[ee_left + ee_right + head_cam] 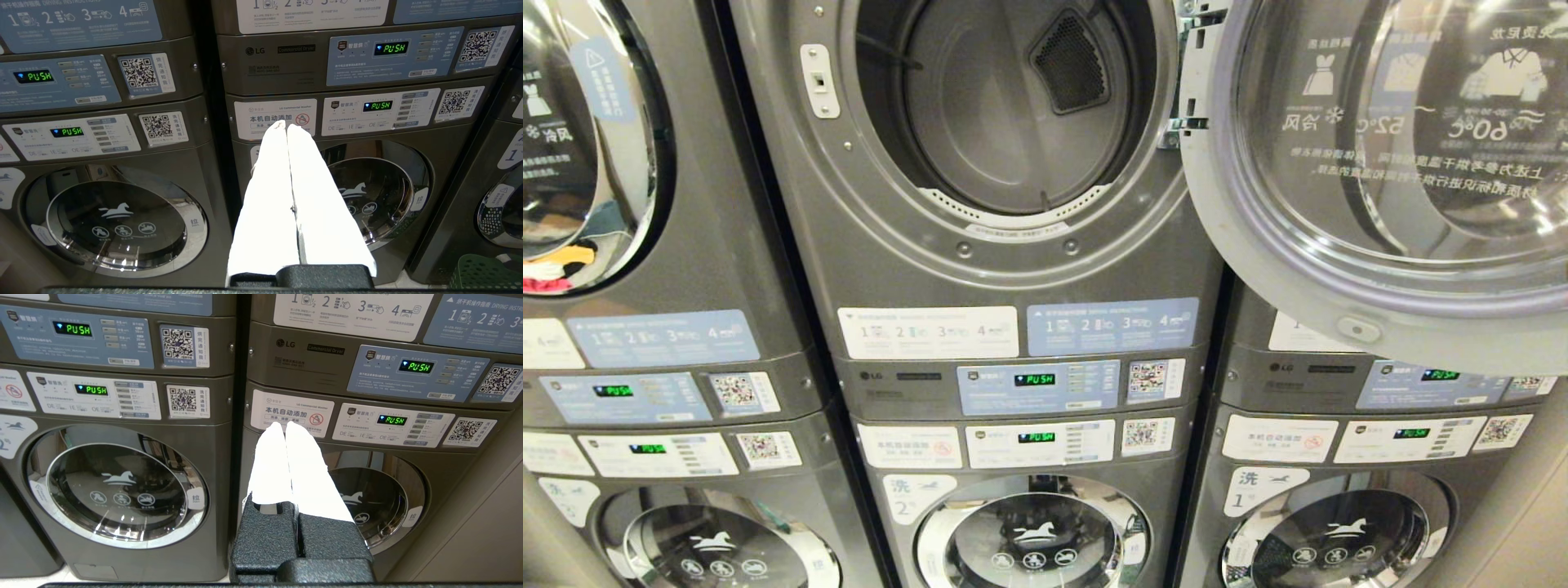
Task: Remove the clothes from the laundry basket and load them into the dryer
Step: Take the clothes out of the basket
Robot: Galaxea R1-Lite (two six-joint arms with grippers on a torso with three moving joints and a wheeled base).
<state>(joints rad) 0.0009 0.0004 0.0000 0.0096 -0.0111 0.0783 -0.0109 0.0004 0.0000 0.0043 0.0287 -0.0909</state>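
A laundromat wall of stacked grey machines fills every view. Nearest, the left gripper (286, 126) is seen with its white fingers pressed together on nothing, held level before a lower washer door (367, 196); a green laundry basket (486, 271) is glimpsed on the floor just beside that washer. The right gripper (284, 424) is likewise closed and empty, pointed at a warning label (292, 412). Farther up, the middle dryer (1013, 122) is shown with its drum bare and its door (1388, 163) swung open to the right
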